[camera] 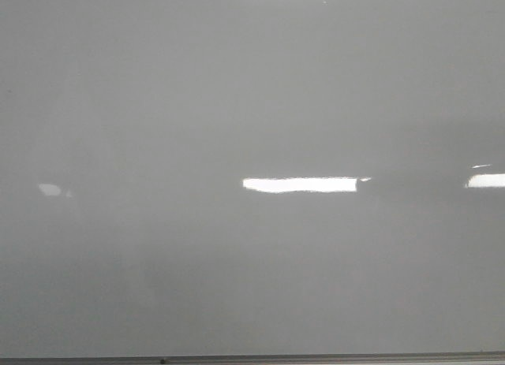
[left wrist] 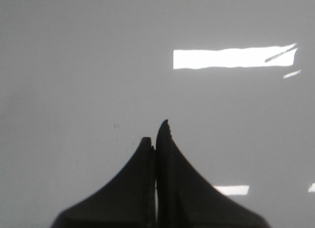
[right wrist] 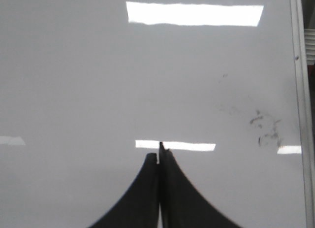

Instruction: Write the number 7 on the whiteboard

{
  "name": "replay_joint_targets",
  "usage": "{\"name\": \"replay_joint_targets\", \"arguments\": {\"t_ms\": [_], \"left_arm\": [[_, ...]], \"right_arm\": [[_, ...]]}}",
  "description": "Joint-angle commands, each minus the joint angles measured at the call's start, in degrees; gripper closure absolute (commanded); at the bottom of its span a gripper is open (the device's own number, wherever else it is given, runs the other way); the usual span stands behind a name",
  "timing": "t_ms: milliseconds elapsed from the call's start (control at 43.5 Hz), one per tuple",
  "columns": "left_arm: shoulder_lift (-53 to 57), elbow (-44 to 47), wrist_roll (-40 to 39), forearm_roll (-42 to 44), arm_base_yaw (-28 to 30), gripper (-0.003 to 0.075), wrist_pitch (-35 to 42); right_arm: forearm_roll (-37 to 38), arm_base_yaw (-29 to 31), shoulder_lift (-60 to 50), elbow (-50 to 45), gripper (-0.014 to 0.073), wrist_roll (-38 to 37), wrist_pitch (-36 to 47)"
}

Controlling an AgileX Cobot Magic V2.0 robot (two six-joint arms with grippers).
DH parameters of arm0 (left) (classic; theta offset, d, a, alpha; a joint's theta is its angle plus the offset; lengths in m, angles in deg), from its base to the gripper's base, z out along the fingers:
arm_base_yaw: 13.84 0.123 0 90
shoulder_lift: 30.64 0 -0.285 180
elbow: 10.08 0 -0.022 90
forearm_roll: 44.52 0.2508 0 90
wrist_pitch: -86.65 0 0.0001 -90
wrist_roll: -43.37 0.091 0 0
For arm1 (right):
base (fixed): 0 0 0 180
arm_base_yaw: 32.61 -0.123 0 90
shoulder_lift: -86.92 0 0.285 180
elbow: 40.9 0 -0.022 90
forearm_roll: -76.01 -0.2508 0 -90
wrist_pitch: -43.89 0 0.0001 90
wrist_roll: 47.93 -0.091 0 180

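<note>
The whiteboard is a glossy pale grey surface that fills the front view, with a thin metallic edge strip along the bottom. No number 7 shows in any view. Neither gripper shows in the front view. In the left wrist view my left gripper hangs over the whiteboard, its black jaws pressed together with nothing between them. In the right wrist view my right gripper is shut the same way over the whiteboard. No marker is visible.
Faint black smudges lie on the board near its metallic edge strip. Bright rectangular light reflections lie across the board, and more show in the left wrist view and the right wrist view.
</note>
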Motion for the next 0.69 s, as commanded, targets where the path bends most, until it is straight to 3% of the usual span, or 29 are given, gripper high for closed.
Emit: {"name": "replay_joint_targets", "arguments": {"t_ms": [0,345,667], "left_arm": [[-3.56,-8.76,-0.48,-0.75,-0.32,0.0741,-2.93],[-17.03,-26.43,-0.48,-0.75,-0.32,0.0741,-20.05],[-23.03,-25.39,-0.48,-0.75,-0.32,0.0741,-22.15]], "right_arm": [[0.31,-0.15,3.81,8.78,0.0661,0.02,-2.74],[0.31,-0.15,20.41,28.32,0.0661,0.02,-22.16],[0.31,-0.15,28.14,28.87,0.0661,0.02,-23.47]]}}
